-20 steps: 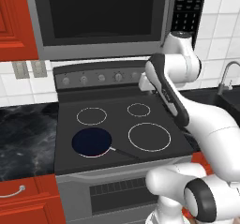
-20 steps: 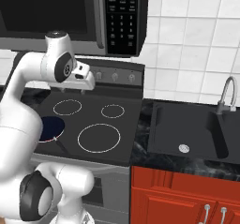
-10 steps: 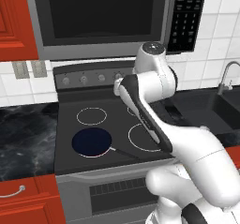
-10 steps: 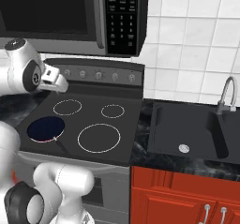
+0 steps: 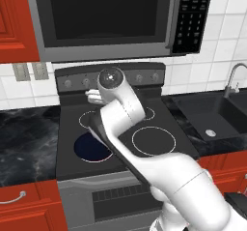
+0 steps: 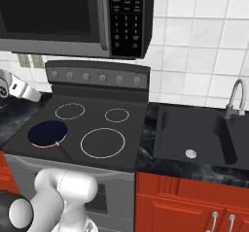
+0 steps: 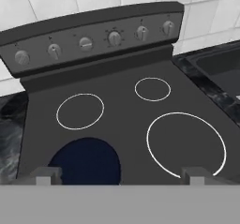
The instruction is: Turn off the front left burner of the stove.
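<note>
While the white arm's two-finger gripper (image 7: 117, 176) hangs above the near edge of the dark grey glass-top stove (image 7: 122, 78), its jaws stand apart and released, with 2 light grey tips rising at the bottom of the hand view. Below them a dark-blue round frying pan (image 7: 86, 161) covers the front left burner (image 6: 47, 133). Behind it a grey back panel carries round knobs (image 7: 115, 38). Black marbled worktop (image 5: 24, 138) flanks the stove.
</note>
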You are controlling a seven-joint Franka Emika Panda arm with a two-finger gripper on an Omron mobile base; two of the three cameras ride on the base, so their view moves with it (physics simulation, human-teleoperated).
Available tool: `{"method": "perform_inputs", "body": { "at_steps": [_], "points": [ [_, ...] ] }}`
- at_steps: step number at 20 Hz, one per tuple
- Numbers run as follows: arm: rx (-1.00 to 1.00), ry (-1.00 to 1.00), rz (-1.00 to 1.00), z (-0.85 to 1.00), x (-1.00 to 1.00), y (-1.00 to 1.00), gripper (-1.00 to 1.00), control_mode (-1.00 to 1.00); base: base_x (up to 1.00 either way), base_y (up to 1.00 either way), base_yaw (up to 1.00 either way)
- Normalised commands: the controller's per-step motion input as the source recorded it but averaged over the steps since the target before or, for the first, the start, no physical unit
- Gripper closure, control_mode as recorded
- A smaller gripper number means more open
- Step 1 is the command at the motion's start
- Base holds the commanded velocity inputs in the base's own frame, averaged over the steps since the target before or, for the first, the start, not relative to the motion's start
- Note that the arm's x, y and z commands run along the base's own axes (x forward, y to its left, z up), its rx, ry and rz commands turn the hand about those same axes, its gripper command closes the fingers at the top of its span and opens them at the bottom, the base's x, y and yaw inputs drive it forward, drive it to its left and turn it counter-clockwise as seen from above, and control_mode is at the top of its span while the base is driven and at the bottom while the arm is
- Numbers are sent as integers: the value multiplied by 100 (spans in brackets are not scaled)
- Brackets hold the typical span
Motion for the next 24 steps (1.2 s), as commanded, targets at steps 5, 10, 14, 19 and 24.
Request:
{"method": "perform_inputs", "body": {
  "at_steps": [5,10,14,19,24],
  "points": [
    [-4,-10,-2,0,3,34,-100,-100,0,0,0],
    [-14,-1,18,0,10,15,-100,-100,0,0,0],
    [-21,6,31,0,16,3,-100,-100,0,0,0],
    [-33,18,43,0,26,14,-100,-100,0,0,0],
    [-39,29,48,0,41,26,-100,-100,0,0,0]
  ]
}}
